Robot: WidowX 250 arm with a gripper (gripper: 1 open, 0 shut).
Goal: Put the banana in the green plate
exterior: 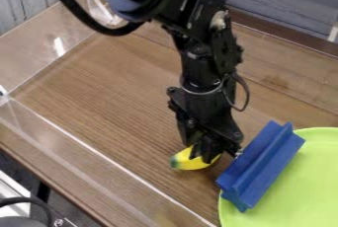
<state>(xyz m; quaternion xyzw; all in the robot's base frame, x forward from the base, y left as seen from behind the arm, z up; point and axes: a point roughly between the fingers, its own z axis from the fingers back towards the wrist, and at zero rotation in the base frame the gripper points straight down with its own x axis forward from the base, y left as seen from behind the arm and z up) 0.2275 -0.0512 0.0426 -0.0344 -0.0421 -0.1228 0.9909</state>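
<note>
The banana is small, yellow and dark-tipped, lying on the wooden table just left of the blue block. My black gripper stands straight down over it, fingers shut on the banana's upper part, hiding part of it. The green plate fills the lower right corner, bright lime, cut off by the frame edge. It lies to the right of the gripper, beyond the block.
A blue rectangular block rests tilted on the plate's left rim, right beside the gripper. A clear plastic wall runs along the table's left and front edges. Grey panels stand at the back.
</note>
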